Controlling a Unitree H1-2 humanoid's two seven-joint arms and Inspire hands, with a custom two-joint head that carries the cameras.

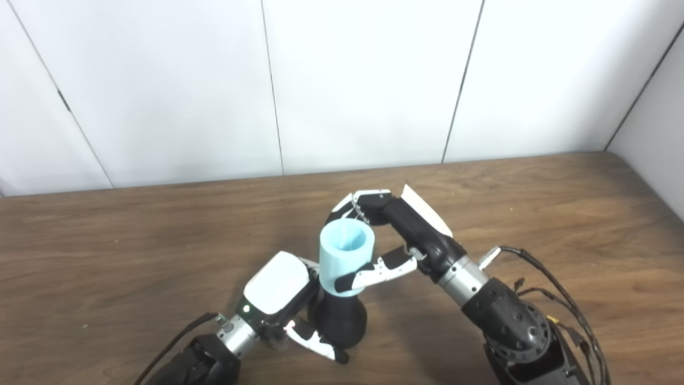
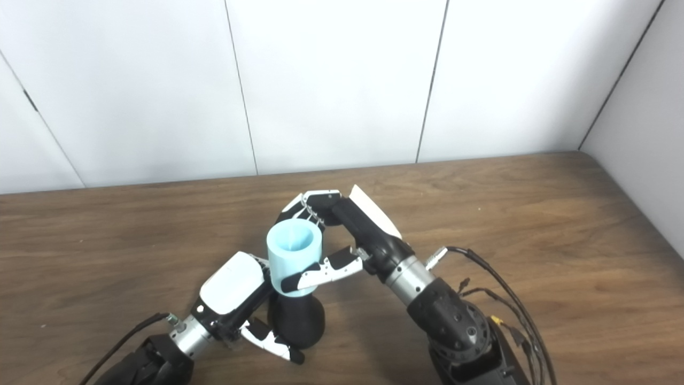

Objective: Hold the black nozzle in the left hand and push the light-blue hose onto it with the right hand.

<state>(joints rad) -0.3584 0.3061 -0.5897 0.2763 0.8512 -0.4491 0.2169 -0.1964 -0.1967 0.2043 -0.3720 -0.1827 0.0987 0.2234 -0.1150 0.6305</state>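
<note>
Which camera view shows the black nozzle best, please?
The right eye view: the black nozzle shows its wide body with less of the left hand across it. The left eye view shows the same nozzle, slightly more hidden beside that hand.

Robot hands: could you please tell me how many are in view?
2. The left hand grips the black nozzle near the table's front; the right hand wraps the light-blue hose above it.

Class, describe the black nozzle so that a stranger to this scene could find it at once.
Start at the wooden table and find where the two robot hands meet near its front edge. Under the light-blue hose, gripped by the left hand, is the black nozzle, the only dark, bulbous piece.
</note>
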